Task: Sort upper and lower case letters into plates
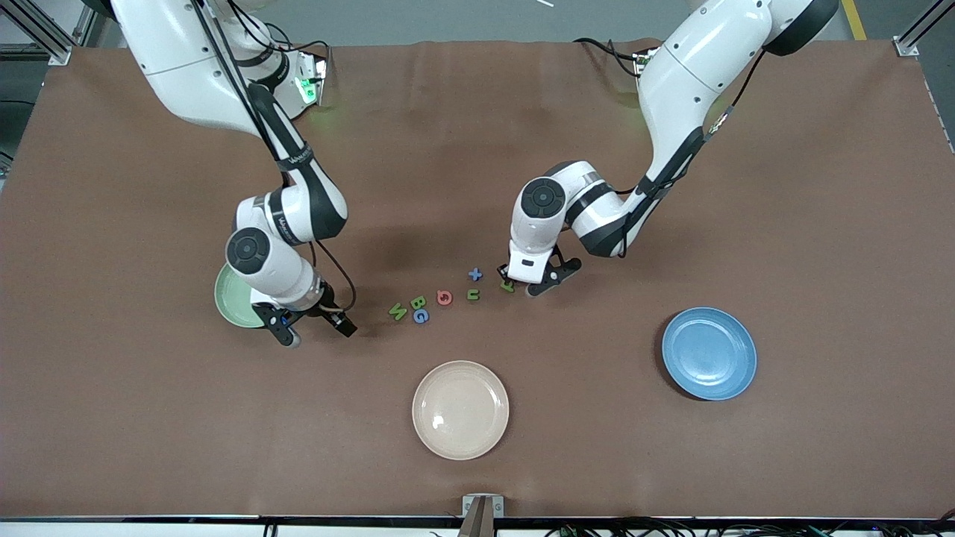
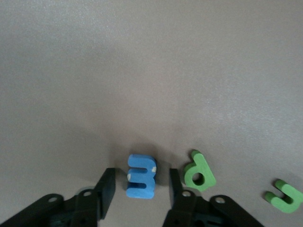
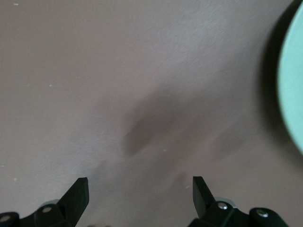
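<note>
My left gripper [image 1: 517, 283] is low over the table, open, with a blue letter [image 2: 141, 176] lying between its fingers and a gap on each side. A green letter [image 2: 199, 172] lies just beside one finger, also in the front view [image 1: 507, 286]. A loose row of letters runs toward the right arm's end: blue [image 1: 475, 274], green [image 1: 473, 294], red-pink [image 1: 445, 297], green [image 1: 418, 302], blue [image 1: 421, 316], green [image 1: 398, 311]. My right gripper [image 1: 317, 334] is open and empty over bare table beside the mint plate [image 1: 227, 298]. The blue plate [image 1: 709, 353] is empty.
A cream-beige plate [image 1: 460, 409] sits empty nearer the front camera than the letters. The right arm's wrist covers part of the mint plate, whose rim shows in the right wrist view [image 3: 293, 85]. Brown cloth covers the table [image 1: 821, 224].
</note>
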